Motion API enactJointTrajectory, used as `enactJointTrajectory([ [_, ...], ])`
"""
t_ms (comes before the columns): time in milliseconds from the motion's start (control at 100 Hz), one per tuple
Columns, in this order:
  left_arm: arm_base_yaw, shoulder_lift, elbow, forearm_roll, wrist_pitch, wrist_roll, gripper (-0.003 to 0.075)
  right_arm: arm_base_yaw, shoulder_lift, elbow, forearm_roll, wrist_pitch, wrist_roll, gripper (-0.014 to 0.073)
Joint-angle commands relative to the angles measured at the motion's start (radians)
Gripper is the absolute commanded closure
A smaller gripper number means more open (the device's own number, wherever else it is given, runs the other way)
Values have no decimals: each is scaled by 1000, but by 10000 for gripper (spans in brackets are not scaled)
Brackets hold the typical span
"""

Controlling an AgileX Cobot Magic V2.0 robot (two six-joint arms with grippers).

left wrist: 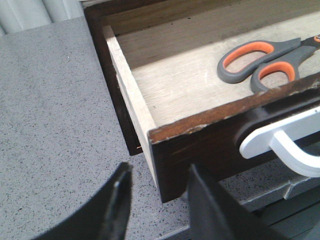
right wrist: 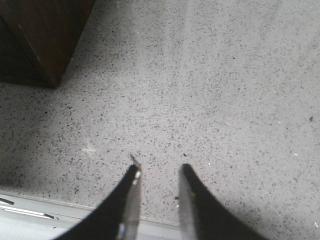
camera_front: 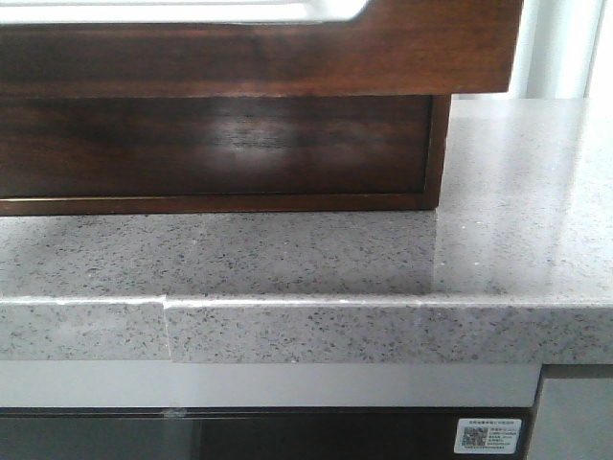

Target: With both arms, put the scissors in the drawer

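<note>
The drawer (left wrist: 200, 145) is pulled open from its dark brown cabinet; its glossy front (camera_front: 421, 48) fills the top of the front view, with a white handle (left wrist: 280, 140) on it. The scissors (left wrist: 260, 60), grey with orange-lined handles, lie flat on the drawer's pale wooden floor. My left gripper (left wrist: 157, 182) is open and empty, with its fingers either side of the drawer front's lower corner, just above the counter. My right gripper (right wrist: 159, 170) is open and empty over bare counter, to the right of the cabinet's corner (right wrist: 45, 45). Neither gripper shows in the front view.
The cabinet stands on a grey speckled stone counter (camera_front: 517, 259), whose front edge (camera_front: 335, 331) runs across the front view. Below it are a pale strip and a dark panel with a QR sticker (camera_front: 488, 436). White vertical slats (left wrist: 30, 12) stand behind the counter.
</note>
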Motion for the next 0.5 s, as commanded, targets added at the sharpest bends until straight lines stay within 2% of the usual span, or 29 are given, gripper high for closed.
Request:
enactJointTrajectory([
  [0, -9, 9, -33, -22, -75, -10, 602, -6, -3, -24, -13, -69, 1, 580],
  [90, -9, 9, -33, -22, -75, -10, 692, -6, -3, -24, -13, -69, 1, 657],
  [150, -9, 9, -33, -22, -75, -10, 741, -6, -3, -24, -13, -69, 1, 662],
  [490, -9, 9, -33, -29, -70, -15, 741, -6, -3, -24, -18, -51, 1, 662],
])
